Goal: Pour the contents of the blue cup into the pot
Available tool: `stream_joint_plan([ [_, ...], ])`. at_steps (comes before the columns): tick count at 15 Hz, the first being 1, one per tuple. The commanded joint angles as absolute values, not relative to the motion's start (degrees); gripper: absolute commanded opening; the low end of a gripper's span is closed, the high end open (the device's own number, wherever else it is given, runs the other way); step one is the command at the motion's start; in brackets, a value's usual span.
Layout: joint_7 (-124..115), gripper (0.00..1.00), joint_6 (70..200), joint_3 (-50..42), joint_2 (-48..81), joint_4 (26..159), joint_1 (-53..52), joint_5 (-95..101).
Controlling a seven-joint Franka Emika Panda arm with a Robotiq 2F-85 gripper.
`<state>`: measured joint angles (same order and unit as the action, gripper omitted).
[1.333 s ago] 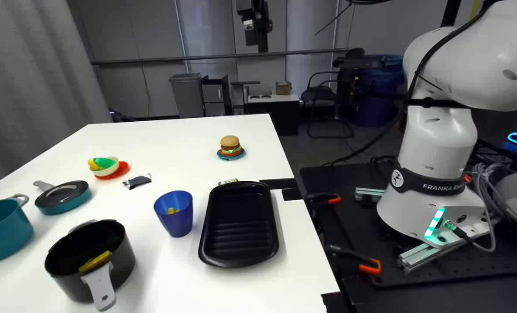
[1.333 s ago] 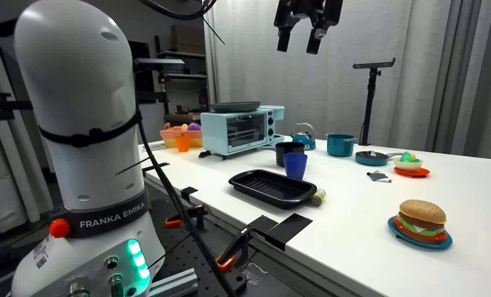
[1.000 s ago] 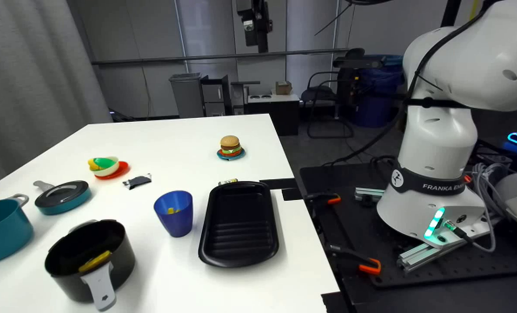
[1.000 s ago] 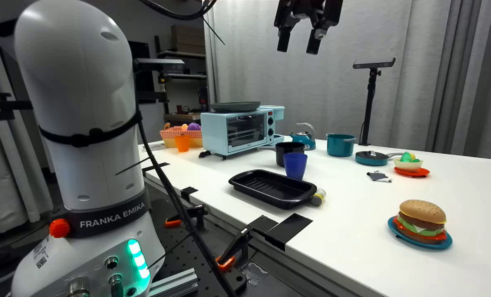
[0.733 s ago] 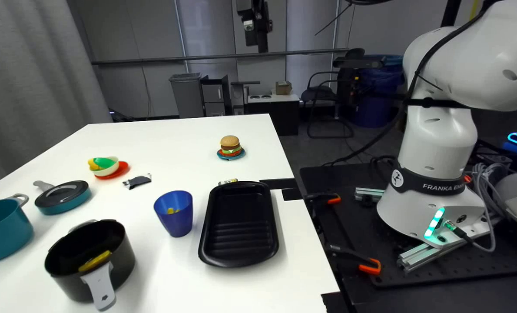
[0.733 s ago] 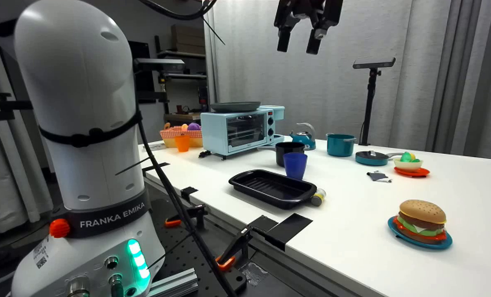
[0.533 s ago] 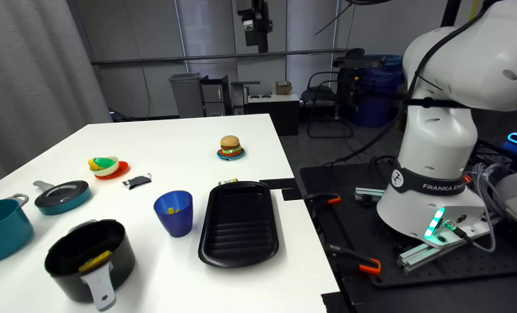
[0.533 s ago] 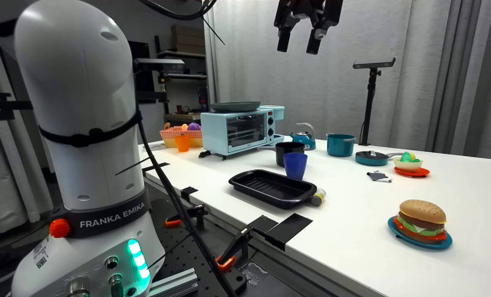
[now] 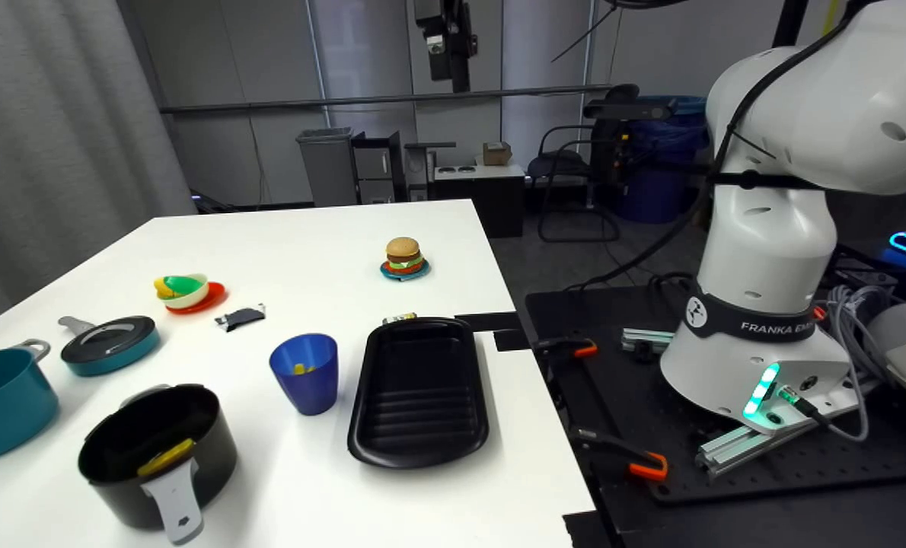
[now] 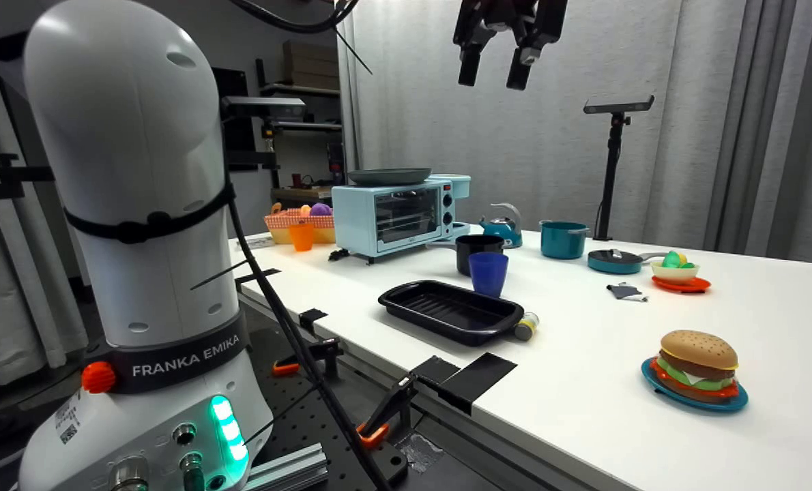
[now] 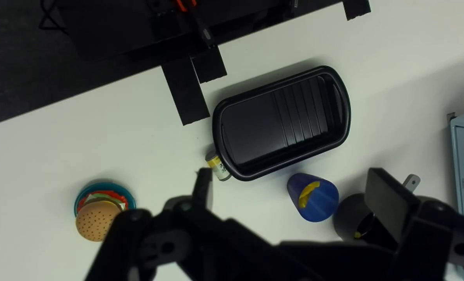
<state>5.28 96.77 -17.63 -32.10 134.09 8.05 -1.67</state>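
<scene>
The blue cup stands upright on the white table, with a yellow piece inside. Beside it is the black pot with a grey handle; a yellow item shows in it. In an exterior view the cup partly covers the pot. High above the table hangs my gripper, jaws wide apart and nothing between them. From the wrist view, the gripper has the cup far below, framed between its fingers; the right finger hides part of the pot.
A black ribbed tray lies close to the cup, a small can against its end. A teal pot, a teal pan, a toy burger, a bowl of toy food and a toaster oven share the table.
</scene>
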Motion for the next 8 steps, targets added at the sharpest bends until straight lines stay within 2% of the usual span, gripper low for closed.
stream_joint_plan([
  [1, 6.0, 1.00, 96.6, -16.4, -31.8, 133.9, 9.7, -2.3],
  [8, 6.2, 1.00, 97.6, -15.4, -30.6, 134.2, 9.6, -1.2],
])
